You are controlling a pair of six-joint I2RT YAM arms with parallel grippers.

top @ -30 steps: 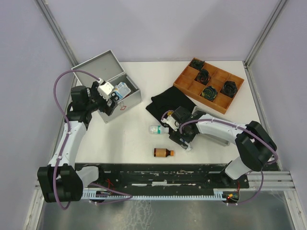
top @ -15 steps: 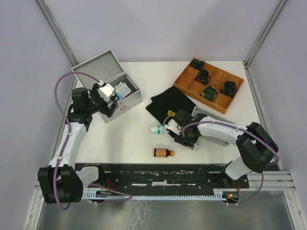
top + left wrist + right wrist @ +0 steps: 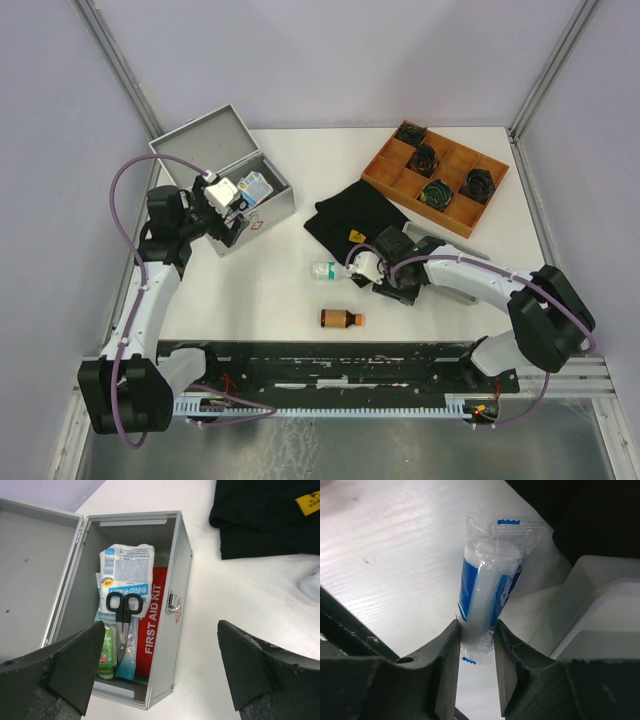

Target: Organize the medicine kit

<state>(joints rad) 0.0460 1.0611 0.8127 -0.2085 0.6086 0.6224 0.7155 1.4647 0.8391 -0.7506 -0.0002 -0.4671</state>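
My left gripper hangs spread wide, tilted well over toward level, arm reaching forward; my right gripper, arm folded low inward, pinches a clear packet.

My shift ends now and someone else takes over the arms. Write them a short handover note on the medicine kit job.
Left gripper: open, empty, above the open silver-grey metal case.
Right gripper: shut on the end of a clear-wrapped white-and-blue roll, beside the black cloth.
Done: red fabric pouch, black scissors and some packets lie in the case.
Left: the roll, the small white plastic bottle and the brown glass bottle are outside the case; lid open.
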